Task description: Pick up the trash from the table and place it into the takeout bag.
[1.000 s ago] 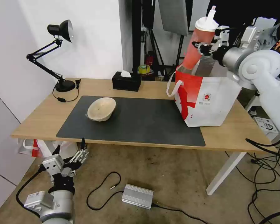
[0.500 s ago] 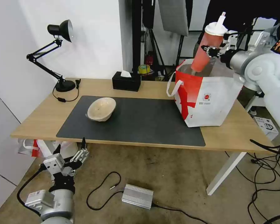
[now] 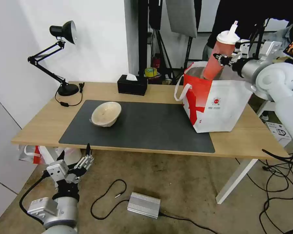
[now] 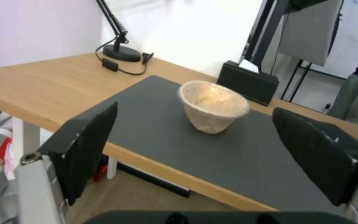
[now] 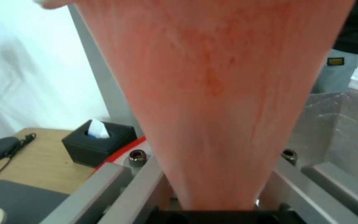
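Observation:
My right gripper [image 3: 225, 59] is shut on the red drink cup [image 3: 219, 57] with its white lid and straw. The cup tilts over the mouth of the white takeout bag [image 3: 218, 107], its base dipping inside the rim. Up close in the right wrist view the red drink cup [image 5: 216, 102] sits clamped between the jaws above the foil lining. A beige bowl [image 3: 106, 113] rests on the dark mat of the table [image 3: 39, 126]. My left gripper [image 3: 84, 161] is open in front of the table's front edge; the beige bowl [image 4: 212, 105] lies beyond its spread fingers [image 4: 85, 146].
A black tissue box [image 3: 132, 85] stands at the table's back, a black desk lamp [image 3: 60, 58] at its back left. Cables and a silver box [image 3: 144, 204] lie on the floor. A person stands behind the bag.
My right gripper has carried the red cup rightward and down, from above the bag's left edge until its base is in the bag's mouth. The left arm barely moved.

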### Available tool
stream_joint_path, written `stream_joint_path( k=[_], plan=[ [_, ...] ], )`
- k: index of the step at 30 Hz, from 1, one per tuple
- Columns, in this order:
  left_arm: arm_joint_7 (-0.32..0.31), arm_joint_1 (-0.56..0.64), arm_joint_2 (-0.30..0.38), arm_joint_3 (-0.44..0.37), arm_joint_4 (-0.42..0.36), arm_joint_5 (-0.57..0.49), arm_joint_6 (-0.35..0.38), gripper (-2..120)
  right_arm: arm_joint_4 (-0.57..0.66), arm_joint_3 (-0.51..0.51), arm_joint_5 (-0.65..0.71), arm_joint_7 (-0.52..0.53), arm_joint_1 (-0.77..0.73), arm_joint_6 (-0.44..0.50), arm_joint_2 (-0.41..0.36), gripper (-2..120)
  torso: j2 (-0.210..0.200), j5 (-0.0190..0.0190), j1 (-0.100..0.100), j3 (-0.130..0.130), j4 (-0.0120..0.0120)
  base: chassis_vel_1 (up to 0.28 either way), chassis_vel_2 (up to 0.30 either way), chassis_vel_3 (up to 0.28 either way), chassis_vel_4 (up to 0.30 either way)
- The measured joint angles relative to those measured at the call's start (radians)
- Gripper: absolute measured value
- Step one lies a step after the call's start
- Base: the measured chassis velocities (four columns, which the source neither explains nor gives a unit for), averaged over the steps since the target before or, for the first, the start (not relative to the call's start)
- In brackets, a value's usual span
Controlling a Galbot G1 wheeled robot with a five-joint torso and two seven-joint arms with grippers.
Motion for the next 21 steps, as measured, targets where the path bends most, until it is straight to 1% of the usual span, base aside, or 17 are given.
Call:
stream_joint_path(
  k=[4,6,7,8,9,13,14,17,18,19,21],
  plan=[
    [0.0,0.0,0.0,0.001,0.0,0.0,0.0,100,0.007,0.003,-0.01,-0.006,-0.011,0.0,-0.004,6,0.0,0.0,0.0,0.0,0.0,0.0,0.0,0.0,0.0],
    [0.003,0.001,0.0,0.001,0.0,0.001,0.0,100,0.01,0.003,-0.013,-0.005,-0.013,0.0,-0.005,10,0.0,0.0,0.0,0.0,0.0,0.0,0.0,0.0,0.0],
    [0.007,0.002,0.0,0.002,0.0,0.002,-0.001,100,0.012,0.003,-0.016,-0.002,-0.015,0.0,-0.005,17,0.0,0.0,0.0,0.0,0.0,0.0,0.0,0.0,0.0],
    [0.009,0.002,-0.001,0.003,0.0,0.002,-0.001,100,0.013,0.003,-0.016,0.0,-0.017,0.0,-0.005,20,0.0,0.0,0.0,0.0,0.0,0.0,0.0,0.0,0.0],
    [0.009,0.002,-0.001,0.003,0.0,0.002,-0.001,100,0.013,0.003,-0.016,0.0,-0.017,0.0,-0.005,20,0.0,0.0,0.0,0.0,0.0,0.0,0.0,0.0,0.0],
    [0.013,0.004,-0.003,0.005,-0.002,0.006,-0.002,100,0.017,0.004,-0.017,0.005,-0.018,-0.003,-0.005,40,0.0,0.0,0.0,0.0,0.0,0.0,0.0,0.0,0.0],
    [0.013,0.004,-0.003,0.005,-0.002,0.006,-0.002,100,0.017,0.004,-0.017,0.005,-0.018,-0.003,-0.005,40,0.0,0.0,0.0,0.0,0.0,0.0,0.0,0.0,0.0],
    [0.019,0.009,-0.004,0.005,-0.006,0.009,-0.004,100,0.02,0.004,-0.017,0.005,-0.016,-0.005,-0.006,53,0.0,0.0,0.0,0.0,0.0,0.0,0.0,0.0,0.0],
    [0.02,0.009,-0.004,0.005,-0.006,0.009,-0.004,100,0.021,0.004,-0.017,0.005,-0.016,-0.005,-0.006,57,0.0,0.0,0.0,0.0,0.0,0.0,0.0,0.0,0.0],
    [0.02,0.009,-0.004,0.005,-0.006,0.009,-0.004,100,0.021,0.004,-0.017,0.005,-0.016,-0.005,-0.006,57,0.0,0.0,0.0,0.0,0.0,0.0,0.0,0.0,0.0],
    [0.02,0.007,-0.002,0.005,-0.007,0.009,-0.005,100,0.025,0.003,-0.017,0.006,-0.016,-0.008,-0.006,69,0.0,0.0,0.0,0.0,0.0,0.0,0.0,0.0,0.0]
  ],
)
